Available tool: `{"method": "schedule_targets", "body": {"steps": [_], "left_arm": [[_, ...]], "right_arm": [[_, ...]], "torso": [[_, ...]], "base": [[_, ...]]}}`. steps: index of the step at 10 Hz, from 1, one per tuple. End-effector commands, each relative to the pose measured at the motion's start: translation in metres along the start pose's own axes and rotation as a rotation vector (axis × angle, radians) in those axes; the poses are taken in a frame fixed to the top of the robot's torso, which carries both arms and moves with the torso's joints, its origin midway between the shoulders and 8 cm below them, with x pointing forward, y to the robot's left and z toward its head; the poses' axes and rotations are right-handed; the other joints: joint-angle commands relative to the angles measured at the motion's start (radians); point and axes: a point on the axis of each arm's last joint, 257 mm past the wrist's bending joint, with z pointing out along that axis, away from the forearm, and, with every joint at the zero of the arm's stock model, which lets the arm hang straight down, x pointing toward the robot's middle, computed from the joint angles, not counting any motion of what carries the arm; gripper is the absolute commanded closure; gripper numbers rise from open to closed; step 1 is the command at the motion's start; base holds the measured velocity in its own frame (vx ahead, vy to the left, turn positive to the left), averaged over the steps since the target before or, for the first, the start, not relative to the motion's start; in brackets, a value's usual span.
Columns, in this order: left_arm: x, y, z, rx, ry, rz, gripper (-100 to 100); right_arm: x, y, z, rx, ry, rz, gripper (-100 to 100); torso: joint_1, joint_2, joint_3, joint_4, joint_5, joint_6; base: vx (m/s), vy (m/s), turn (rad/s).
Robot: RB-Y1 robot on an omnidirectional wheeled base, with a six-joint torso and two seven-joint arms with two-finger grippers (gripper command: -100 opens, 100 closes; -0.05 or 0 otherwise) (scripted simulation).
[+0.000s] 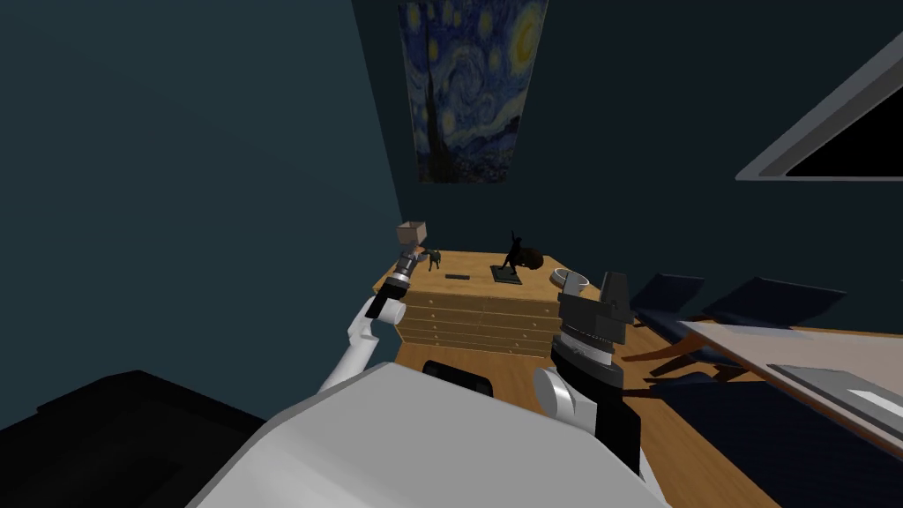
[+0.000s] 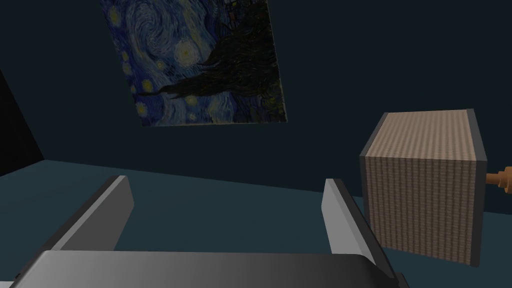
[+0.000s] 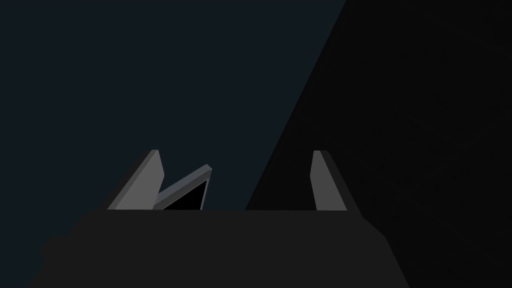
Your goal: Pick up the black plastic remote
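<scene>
The left gripper [image 2: 226, 180] stands wide open with nothing between its fingers. It aims up at the dark wall and the painting [image 2: 200, 60], not down at the furniture. Just beside one finger is a lamp [image 2: 422, 187], its shade a woven cube on an orange stem. The remote [image 1: 457, 277] lies flat on top of the chest of drawers [image 1: 476, 322], apart from the gripper. It sits between a small animal figure [image 1: 434, 257] near the lamp and a dark statue [image 1: 510, 256]. A bowl [image 1: 569, 279] sits at the chest's right end.

The likeliest trouble, I judge, is the lamp: it is so near the finger that turning the wrist downward could clip the shade and tip it. The animal figure also stands close to the path. The remote is thin and low, so fingers closing a little high would slide over it.

The left arm reaches forward and up to the chest's left corner, with the wrist tipped upward. The right gripper [image 1: 614, 287], also wide open, is held upright before the chest's right end.
</scene>
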Motion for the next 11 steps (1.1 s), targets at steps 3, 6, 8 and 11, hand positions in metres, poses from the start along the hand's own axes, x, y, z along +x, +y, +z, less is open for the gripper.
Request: {"method": "schedule_targets", "body": {"steps": [3,6,8,11], "left_arm": [[0.007,0.012,0.026,-0.049,0.025,0.001,-100],[0.009,0.027,0.049,-0.102,0.043,0.002,-100],[0.011,0.031,0.053,-0.125,0.047,0.001,-100],[0.012,0.047,0.076,-0.186,0.057,-0.002,-100]], "right_arm": [[0.000,0.000,0.000,0.000,0.000,0.000,0],[0.000,0.000,0.000,0.000,0.000,0.000,0],[0.000,0.000,0.000,0.000,0.000,0.000,0],[0.000,0.000,0.000,0.000,0.000,0.000,0]], "torso": [[0.000,0.000,0.000,0.000,0.000,0.000],[0.000,0.000,0.000,0.000,0.000,-0.001],[-0.001,-0.001,0.000,0.000,0.000,-0.001],[-0.001,-0.001,0.000,0.000,0.000,-0.001]], "base": [[-0.015,0.011,-0.092],[-0.012,0.006,-0.109],[-0.004,0.002,-0.038],[-0.006,0.001,-0.115]]}}
